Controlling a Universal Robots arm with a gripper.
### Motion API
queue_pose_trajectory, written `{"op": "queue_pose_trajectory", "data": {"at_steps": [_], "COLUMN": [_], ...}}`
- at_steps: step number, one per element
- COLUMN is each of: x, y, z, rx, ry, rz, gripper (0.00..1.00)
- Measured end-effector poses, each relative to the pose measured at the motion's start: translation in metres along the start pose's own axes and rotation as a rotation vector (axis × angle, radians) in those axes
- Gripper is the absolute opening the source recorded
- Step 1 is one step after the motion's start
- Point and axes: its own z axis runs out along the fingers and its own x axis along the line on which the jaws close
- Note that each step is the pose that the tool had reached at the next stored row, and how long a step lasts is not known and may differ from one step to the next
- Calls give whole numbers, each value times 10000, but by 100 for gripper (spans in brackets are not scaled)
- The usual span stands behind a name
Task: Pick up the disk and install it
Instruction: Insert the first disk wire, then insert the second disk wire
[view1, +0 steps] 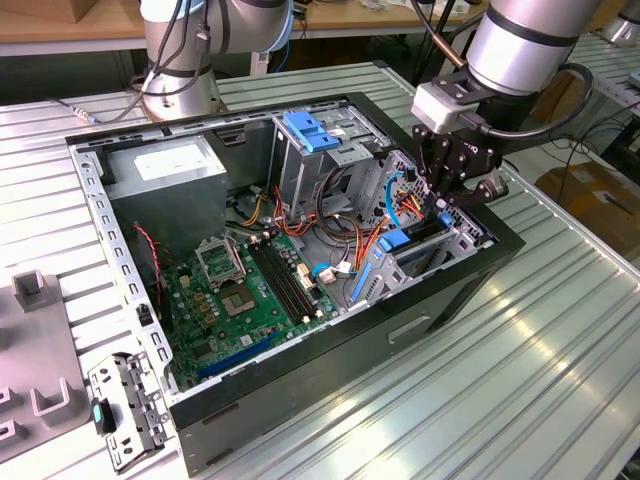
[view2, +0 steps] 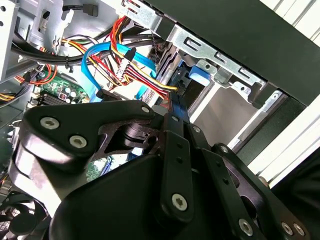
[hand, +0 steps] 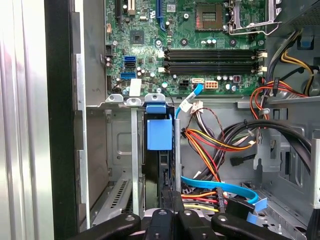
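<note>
Orange wires (hand: 220, 145) crowd the disk (hand: 159, 134) under the gripper (view1: 455, 195).

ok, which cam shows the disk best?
First wrist view: the disk stands edge-on, blue carrier facing the camera. The exterior view catches its blue end; the second wrist view, a blue sliver.

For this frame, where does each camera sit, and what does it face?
Exterior view: off the arm, looking down on the open computer case; shows the arm and gripper over the drive bay.
First wrist view: on the arm, looking down into the bay at the disk and motherboard; gripper links at the edge.
Second wrist view: on the arm, behind the gripper's black links, facing cables.
Both wrist views share the blue cable.
</note>
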Motion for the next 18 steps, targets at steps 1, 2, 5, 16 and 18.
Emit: {"op": "queue_pose_trajectory", "data": {"at_steps": [1,2,5,16,18], "x": [0,0,0,3,3], "y": [0,0,0,104,104], "z": [-1,-1,-2,-11,-13], "rx": [0,0,0,0,0], "ry": [0,0,0,2,1], "rz": [0,0,0,0,-1], "gripper": [11,11,11,11,11]}}
